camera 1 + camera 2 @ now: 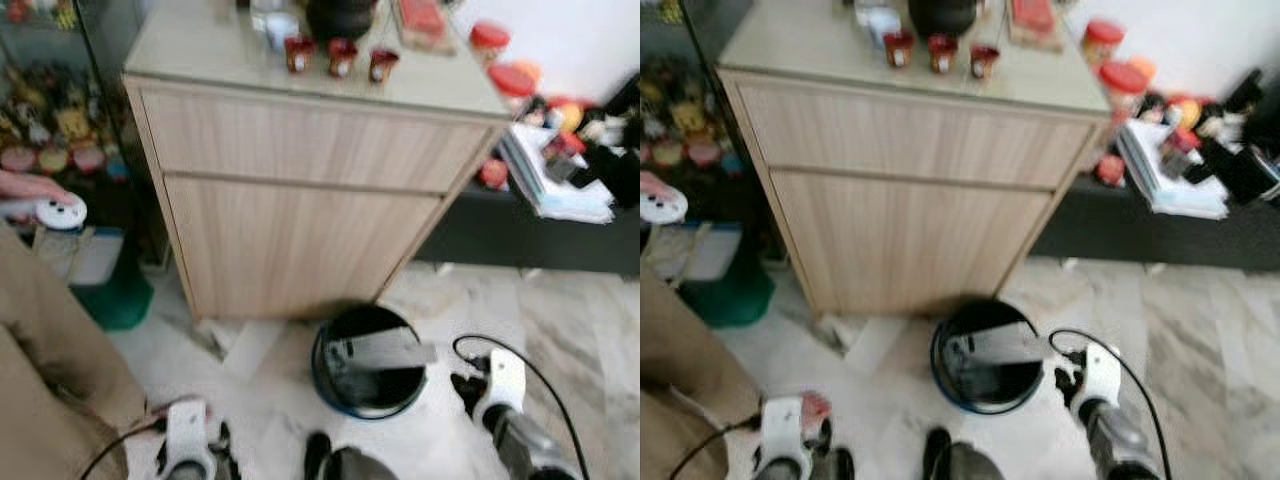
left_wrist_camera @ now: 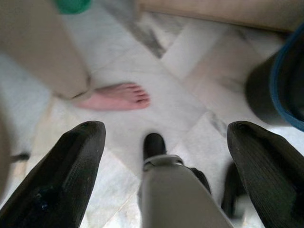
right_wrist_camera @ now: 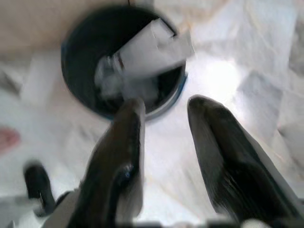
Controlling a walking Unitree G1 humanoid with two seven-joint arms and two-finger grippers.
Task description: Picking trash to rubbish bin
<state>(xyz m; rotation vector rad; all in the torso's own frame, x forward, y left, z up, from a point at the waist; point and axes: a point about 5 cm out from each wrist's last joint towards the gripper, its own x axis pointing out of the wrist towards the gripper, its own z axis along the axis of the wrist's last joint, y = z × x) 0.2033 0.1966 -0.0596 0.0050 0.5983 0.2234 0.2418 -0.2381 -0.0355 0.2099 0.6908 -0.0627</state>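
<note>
Head eyes look steeply down at the bin (image 1: 368,360); the right wrist view shares it, closer.

I'm looking into a lived-in home: a light wood cabinet (image 1: 300,190) with small red cups (image 1: 340,57) on top, a marble tile floor (image 1: 560,330), a stack of papers (image 1: 555,180) on a dark low shelf, and a person's bare foot (image 2: 116,97).

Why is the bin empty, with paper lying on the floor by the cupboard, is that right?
Not quite. The bin stands on the floor by the cupboard, but it isn't empty: the paper lies inside it, as the right wrist view shows.
</note>
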